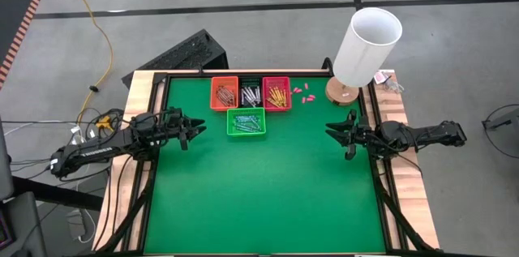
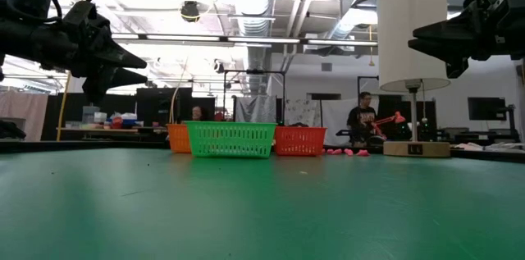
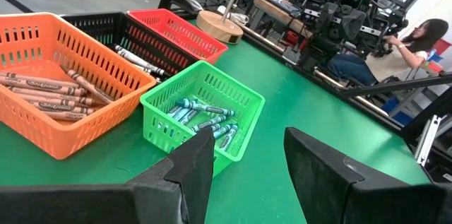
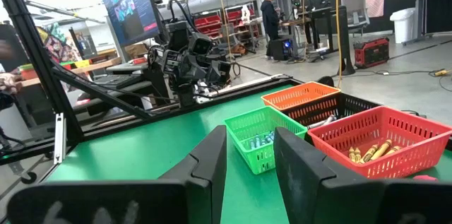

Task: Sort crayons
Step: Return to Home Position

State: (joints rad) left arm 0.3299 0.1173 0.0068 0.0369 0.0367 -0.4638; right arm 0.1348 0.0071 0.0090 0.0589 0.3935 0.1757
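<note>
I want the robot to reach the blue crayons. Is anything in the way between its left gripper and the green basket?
Nothing visible. Only bare table lies between the open left gripper and the green basket holding the blue crayons. The right gripper hovers over the table's right side.

Right gripper spread apart; green basket with blue crayons mid-frame, red basket with yellow crayons beside.
</note>
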